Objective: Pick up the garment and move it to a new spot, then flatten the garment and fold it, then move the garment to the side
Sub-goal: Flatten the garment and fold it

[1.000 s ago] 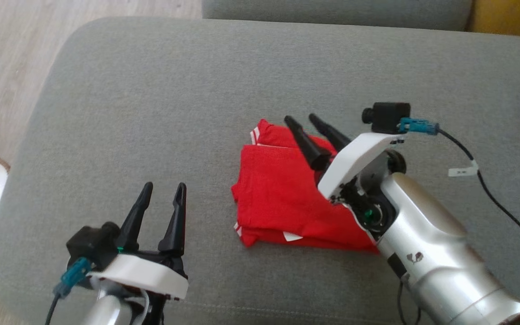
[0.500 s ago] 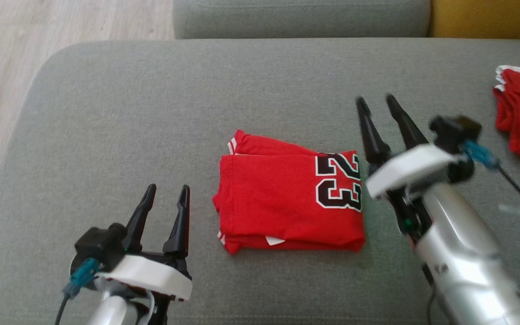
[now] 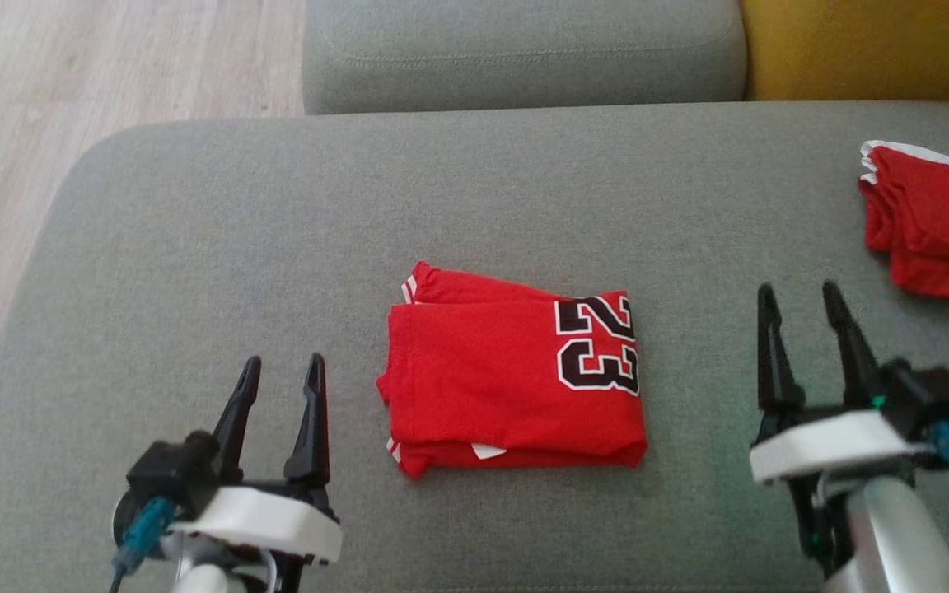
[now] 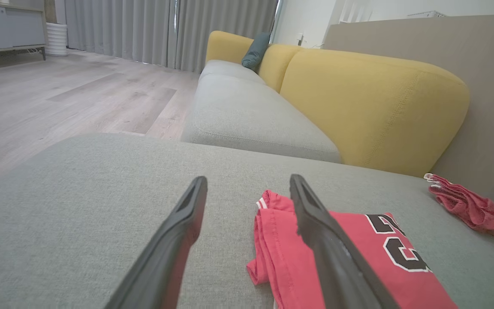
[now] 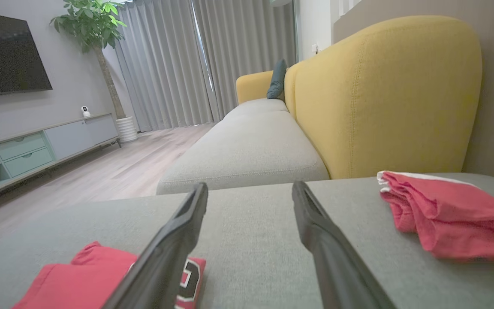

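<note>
One grey cushion (image 3: 194,247) bore the folded red garment (image 3: 483,387) at its middle, number 23 up. Left gripper (image 3: 285,359) hung over the cushion's near-left part, right gripper (image 3: 797,287) over its near-right; both spread wide, empty.

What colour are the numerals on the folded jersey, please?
Black with a white outline, on the red folded jersey; the head view shows the numerals best.

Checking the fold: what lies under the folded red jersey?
The red jersey lies on the grey sofa cushion; its own folded layers show at the edges. Anything beneath is covered.
</note>
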Tool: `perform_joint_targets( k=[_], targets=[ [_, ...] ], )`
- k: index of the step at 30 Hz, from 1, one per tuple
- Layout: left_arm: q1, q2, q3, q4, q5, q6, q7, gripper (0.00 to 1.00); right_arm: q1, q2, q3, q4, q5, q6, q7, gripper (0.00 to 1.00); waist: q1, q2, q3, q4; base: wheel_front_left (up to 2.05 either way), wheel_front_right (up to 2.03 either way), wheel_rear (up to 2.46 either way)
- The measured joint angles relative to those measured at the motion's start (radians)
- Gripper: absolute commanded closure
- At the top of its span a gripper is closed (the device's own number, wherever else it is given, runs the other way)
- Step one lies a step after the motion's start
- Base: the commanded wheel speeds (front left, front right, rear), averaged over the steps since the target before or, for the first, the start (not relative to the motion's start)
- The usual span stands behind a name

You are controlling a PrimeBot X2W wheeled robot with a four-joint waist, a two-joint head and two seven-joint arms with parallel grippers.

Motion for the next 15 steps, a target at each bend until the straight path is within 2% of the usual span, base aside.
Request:
perform_joint_targets(
  k=[6, 15],
  targets=[
    [0.046, -0.011, 0.037, -0.006, 0.034, -0.01, 0.0, 0.0, 0.106, 0.011, 0.006, -0.066, 0.02, 0.0, 0.011, 0.0, 0.0, 0.0, -0.011, -0.009, 0.0, 0.0, 0.0],
    [0.058, -0.032, 0.053, 0.005, 0.074, -0.035, 0.0, 0.0, 0.122, 0.012, 0.008, -0.079, 0.02, 0.0, 0.028, 0.0, 0.0, 0.0, -0.01, -0.006, 0.0, 0.0, 0.0]
  ],
)
